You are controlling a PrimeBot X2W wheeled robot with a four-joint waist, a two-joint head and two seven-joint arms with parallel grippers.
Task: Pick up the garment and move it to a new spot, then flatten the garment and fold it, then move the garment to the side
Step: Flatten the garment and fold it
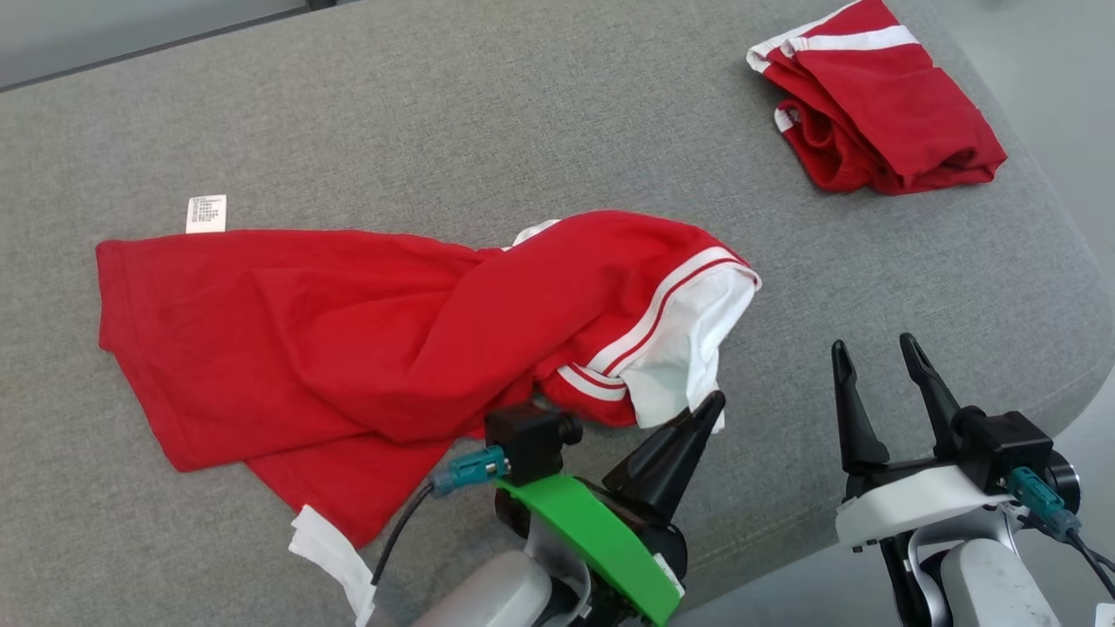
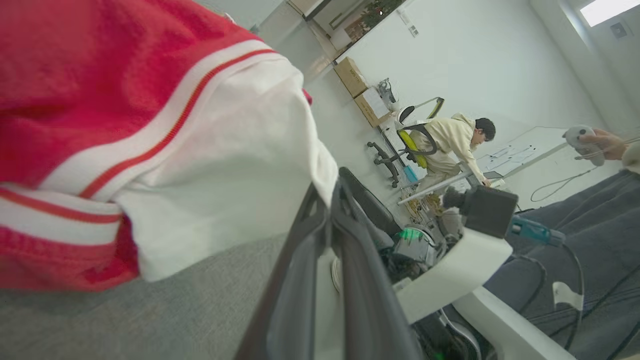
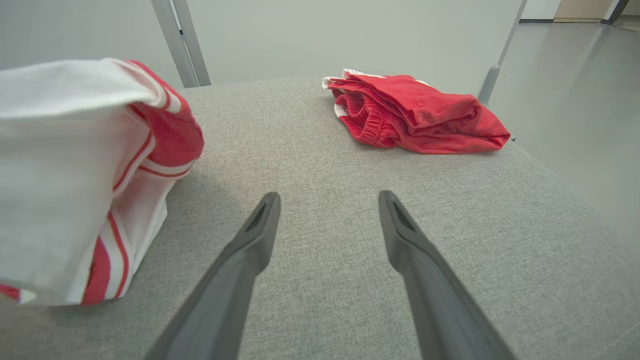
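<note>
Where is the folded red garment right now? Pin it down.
In the head view the folded red garment lies at the upper right of the grey cushion, apart from the spread red shirt and beyond the open right gripper.

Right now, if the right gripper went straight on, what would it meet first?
The right gripper would cross bare grey cushion, then probably meet the folded red garment; depth is unclear.
</note>
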